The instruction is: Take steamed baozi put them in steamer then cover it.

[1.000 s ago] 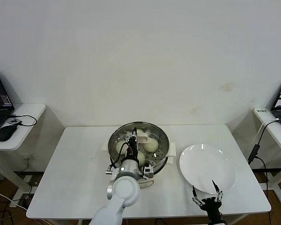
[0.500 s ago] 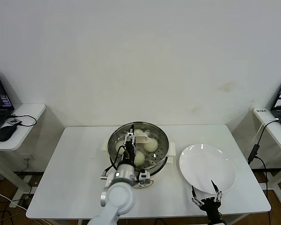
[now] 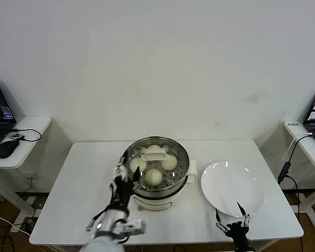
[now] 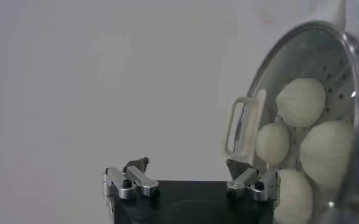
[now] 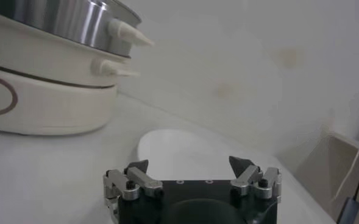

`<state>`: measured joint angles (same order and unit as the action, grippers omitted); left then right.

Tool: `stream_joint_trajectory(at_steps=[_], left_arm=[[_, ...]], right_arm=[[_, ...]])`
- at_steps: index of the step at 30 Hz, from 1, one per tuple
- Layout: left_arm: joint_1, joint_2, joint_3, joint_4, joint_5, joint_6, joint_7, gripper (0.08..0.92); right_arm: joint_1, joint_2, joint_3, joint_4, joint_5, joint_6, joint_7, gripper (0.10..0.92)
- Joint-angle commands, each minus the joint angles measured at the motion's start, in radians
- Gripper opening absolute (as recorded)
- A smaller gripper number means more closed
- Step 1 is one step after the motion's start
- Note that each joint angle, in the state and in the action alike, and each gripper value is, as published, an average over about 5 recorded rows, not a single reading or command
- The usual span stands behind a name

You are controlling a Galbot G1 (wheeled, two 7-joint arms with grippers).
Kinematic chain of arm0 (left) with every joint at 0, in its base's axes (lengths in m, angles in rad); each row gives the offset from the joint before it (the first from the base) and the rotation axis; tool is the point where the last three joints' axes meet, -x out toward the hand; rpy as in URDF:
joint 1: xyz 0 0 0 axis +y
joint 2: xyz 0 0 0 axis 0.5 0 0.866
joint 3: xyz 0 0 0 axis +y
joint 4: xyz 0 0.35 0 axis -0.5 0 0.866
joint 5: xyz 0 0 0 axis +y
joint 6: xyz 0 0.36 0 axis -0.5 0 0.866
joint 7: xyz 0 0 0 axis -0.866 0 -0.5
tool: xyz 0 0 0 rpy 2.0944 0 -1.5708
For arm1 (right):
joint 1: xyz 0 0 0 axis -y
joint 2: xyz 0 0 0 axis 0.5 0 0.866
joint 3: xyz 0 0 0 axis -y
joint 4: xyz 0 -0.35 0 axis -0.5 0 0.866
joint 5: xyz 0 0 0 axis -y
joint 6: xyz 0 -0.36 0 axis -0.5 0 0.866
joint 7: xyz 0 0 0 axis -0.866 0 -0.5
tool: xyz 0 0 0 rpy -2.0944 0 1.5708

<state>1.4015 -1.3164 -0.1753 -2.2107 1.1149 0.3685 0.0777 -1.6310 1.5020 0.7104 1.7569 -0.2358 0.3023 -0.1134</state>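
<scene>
The steamer [image 3: 147, 201] stands mid-table with several steamed baozi [image 3: 154, 177] inside on its perforated tray. A clear glass lid with a cream handle [image 3: 155, 153] rests over it. My left gripper [image 3: 126, 176] is open and empty, just off the steamer's front-left rim. In the left wrist view the gripper [image 4: 188, 164] is apart from the lid handle [image 4: 246, 131], with the baozi [image 4: 301, 100] showing through the glass. My right gripper [image 3: 229, 215] hangs open and empty at the front edge of the white plate [image 3: 232, 188]; the right wrist view shows this gripper [image 5: 189, 163], the plate [image 5: 179, 146] and the steamer [image 5: 45, 85].
The white table [image 3: 84, 184] stretches beyond both grippers to the wall. A side table [image 3: 21, 136] with a laptop and mouse stands at the left. Another side table [image 3: 310, 144] with a laptop and hanging cable stands at the right.
My left gripper opened, let go of the lid handle and drew back to the steamer's front left. The lid stays on the steamer. The right arm has not moved.
</scene>
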Motion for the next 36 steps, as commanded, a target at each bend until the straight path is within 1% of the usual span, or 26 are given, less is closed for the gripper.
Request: stream_joint_trajectory(at_steps=[1,4,7,12,19,26,32,36], left_arm=[[0.387,0.062,-0.392,-0.026,-1.169,-0.423,-0.326,0.823],[0.415,0.058,-0.395,0.009,-1.272,-0.444,-0.313,0.823],[0.446,0.055,-0.386,0.026,-1.322,-0.494,-0.286,0.823],[0.484,0.036,-0.384,0.075,-1.334,-0.568,-0.272,0.823],[0.498,0.015,-0.389,0.147,-1.371,-0.654,-0.233,0.823],[0.482,0.001,-0.383,0.144,-1.403,-0.624,-0.238,0.823],[0.463,-0.007,-0.384,0.148,-1.384,-0.584,-0.239,0.823],[0.451,-0.012,-0.382,0.156,-1.382,-0.555,-0.240,0.823]], right_arm=[[-0.033,-0.036,-0.014,0.042,0.074,-0.017,-0.008,0.823],[-0.066,-0.057,-0.028,0.072,0.115,-0.035,-0.017,0.823],[-0.108,-0.088,-0.033,0.111,0.153,-0.048,-0.027,0.823],[-0.167,-0.129,-0.029,0.159,0.201,-0.063,-0.040,0.823],[-0.196,-0.135,-0.047,0.179,0.228,-0.066,-0.048,0.823],[-0.196,-0.133,-0.084,0.194,0.241,-0.078,-0.053,0.823],[-0.197,-0.148,-0.123,0.207,0.325,-0.135,-0.079,0.823],[-0.196,-0.152,-0.125,0.215,0.338,-0.141,-0.078,0.823]])
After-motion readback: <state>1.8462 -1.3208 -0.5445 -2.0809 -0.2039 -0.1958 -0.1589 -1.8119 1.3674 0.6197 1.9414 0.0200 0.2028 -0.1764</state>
